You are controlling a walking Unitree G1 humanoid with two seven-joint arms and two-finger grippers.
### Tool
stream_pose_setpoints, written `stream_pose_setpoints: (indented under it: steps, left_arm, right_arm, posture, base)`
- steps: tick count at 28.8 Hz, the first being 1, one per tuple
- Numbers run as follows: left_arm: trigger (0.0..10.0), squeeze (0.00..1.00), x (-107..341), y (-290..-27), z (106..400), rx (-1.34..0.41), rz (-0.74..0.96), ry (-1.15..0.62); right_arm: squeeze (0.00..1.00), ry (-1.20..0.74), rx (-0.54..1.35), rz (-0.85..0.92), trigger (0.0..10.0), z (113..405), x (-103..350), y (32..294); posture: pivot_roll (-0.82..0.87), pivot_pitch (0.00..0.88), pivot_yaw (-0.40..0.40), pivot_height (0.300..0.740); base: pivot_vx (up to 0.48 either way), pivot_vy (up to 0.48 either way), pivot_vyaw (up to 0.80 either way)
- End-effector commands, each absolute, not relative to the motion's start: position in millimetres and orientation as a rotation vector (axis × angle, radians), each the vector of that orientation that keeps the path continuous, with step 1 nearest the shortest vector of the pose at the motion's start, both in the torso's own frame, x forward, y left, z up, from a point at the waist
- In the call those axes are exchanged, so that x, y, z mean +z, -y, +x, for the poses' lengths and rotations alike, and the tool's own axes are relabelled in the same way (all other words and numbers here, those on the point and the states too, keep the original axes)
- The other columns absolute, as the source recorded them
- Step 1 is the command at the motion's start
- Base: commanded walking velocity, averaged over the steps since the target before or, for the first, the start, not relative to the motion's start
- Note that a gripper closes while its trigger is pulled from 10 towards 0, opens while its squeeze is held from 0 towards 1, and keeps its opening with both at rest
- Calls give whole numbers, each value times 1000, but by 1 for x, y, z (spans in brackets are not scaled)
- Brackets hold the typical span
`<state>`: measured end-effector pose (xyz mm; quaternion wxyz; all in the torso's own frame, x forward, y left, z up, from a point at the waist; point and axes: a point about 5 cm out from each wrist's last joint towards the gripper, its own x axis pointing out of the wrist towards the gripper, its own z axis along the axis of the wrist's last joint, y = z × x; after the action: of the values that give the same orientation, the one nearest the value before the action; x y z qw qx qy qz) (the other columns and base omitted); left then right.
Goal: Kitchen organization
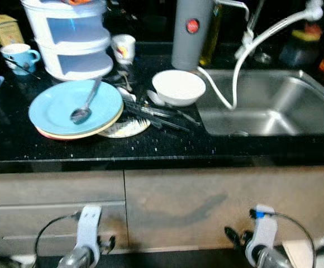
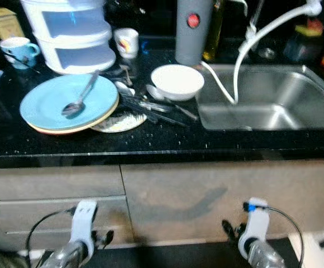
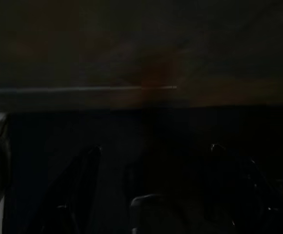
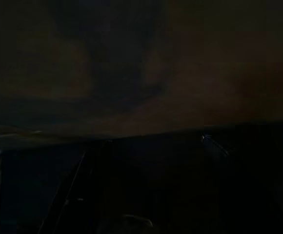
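Black counter (image 1: pixel 167 146) carries the dishes; steel sink (image 1: pixel 274 106) at right. Blue plate (image 1: pixel 67 106) tops a stack, spoon (image 1: pixel 84 109) lying on it. White bowl (image 1: pixel 179 86) just beside the sink. Left gripper (image 1: pixel 107 244) and right gripper (image 1: pixel 233 237) hang low before the cabinets; finger state: cannot tell.

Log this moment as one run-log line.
arms: both low by cabinet, moving | counter: spoon on blue plate, white bowl beside sink | holding: nothing
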<state>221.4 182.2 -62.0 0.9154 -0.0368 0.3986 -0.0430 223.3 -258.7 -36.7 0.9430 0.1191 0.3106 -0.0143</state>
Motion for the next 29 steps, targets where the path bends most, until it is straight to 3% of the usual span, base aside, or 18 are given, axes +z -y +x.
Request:
stream_pose_setpoints:
  steps: [1,8,11,14,19,25,29]
  left_arm:
    - [10000,0,-64,-185,218,-70,-80,-832]
    - [10000,0,-61,-189,222,-62,-65,-814]
    - [10000,0,-61,-190,222,-62,-64,-810]
    - [10000,0,-61,-190,222,-64,-65,-810]
    - [10000,0,-61,-189,221,-69,-72,-810]
    - [10000,0,-62,-187,220,-79,-78,-811]
    - [10000,0,-62,-187,220,-81,-79,-812]
  right_arm:
    - [0,-639,-41,232,10000,224,-37,259]
    - [0,-653,-71,214,10000,222,-35,269]
    - [0,-676,59,173,10000,219,-34,270]
    - [0,-667,321,259,10000,217,-26,267]
    - [0,-611,478,342,10000,220,-8,278]
    - [0,-512,910,500,10000,221,29,280]
    - [0,-493,986,512,10000,221,36,276]
  posture:
    - [19,27,-26,740]
    - [23,23,-26,740]
    - [23,26,-24,740]
    - [24,31,-24,740]
    - [20,39,-23,740]
    - [18,48,-23,740]
    - [17,50,-23,740]
  base:
    - [0,0,0]
    - [0,0,0]
    - [0,0,0]
    - [0,0,0]
    - [0,0,0]
    - [0,0,0]
    - [0,0,0]
